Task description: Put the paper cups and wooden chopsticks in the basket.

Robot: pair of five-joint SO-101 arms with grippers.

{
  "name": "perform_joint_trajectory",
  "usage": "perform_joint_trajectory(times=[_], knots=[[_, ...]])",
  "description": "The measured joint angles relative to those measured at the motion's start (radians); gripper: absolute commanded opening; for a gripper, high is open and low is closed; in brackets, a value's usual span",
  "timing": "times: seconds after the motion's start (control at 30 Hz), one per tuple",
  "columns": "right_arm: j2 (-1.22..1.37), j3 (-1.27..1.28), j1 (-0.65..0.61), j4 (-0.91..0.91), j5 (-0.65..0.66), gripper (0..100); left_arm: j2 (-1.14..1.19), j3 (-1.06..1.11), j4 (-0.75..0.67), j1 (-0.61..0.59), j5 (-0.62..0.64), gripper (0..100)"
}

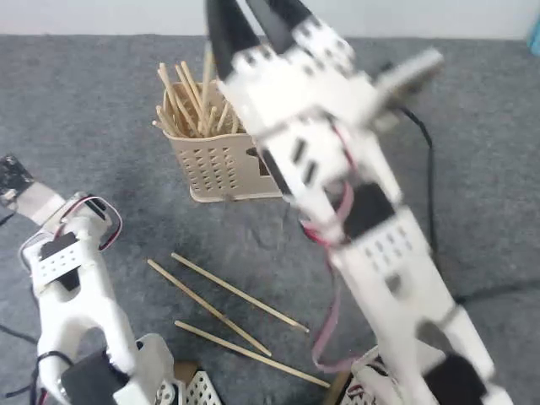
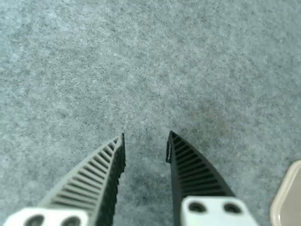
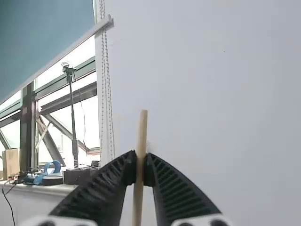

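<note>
Wooden chopstick (image 3: 142,127) is clenched in the right tool (image 3: 141,159), high by the basket (image 1: 221,164); three loose chopsticks (image 1: 239,294) lie on the bench (image 1: 472,126); the left tool (image 2: 145,143) hangs released.

Three wooden chopsticks (image 1: 240,293) are lying loose on the table (image 1: 101,126); one basket (image 1: 221,167) is standing there, holding a bundle (image 1: 190,105) too crowded to count; one chopstick (image 3: 142,127) is sitting pinched in the right gripper (image 3: 140,155); two arms (image 1: 380,245) are showing.

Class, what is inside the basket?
Wooden chopsticks stand bundled inside, tips above the rim. An arm covers part of the basket, so anything there is hidden.
</note>
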Motion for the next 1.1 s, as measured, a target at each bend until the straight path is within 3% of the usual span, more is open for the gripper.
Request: perform_joint_trajectory(times=[0.37, 0.57, 0.7, 0.93, 1.1], knots=[[0.462, -0.193, 0.068, -0.009, 0.006, 1.3, 0.000, 0.000, 0.000, 0.000, 0.000, 14], [0.476, -0.201, 0.063, 0.166, 0.006, 23.8, 0.000, 0.000, 0.000, 0.000, 0.000, 14], [0.476, -0.201, 0.049, 0.316, 0.006, 24.0, 0.000, 0.000, 0.000, 0.000, 0.000, 14], [0.232, -0.232, 0.048, 0.548, 0.006, 17.3, 0.000, 0.000, 0.000, 0.000, 0.000, 14], [-0.031, -0.238, 0.044, 0.862, 0.006, 15.1, 0.000, 0.000, 0.000, 0.000, 0.000, 14]])
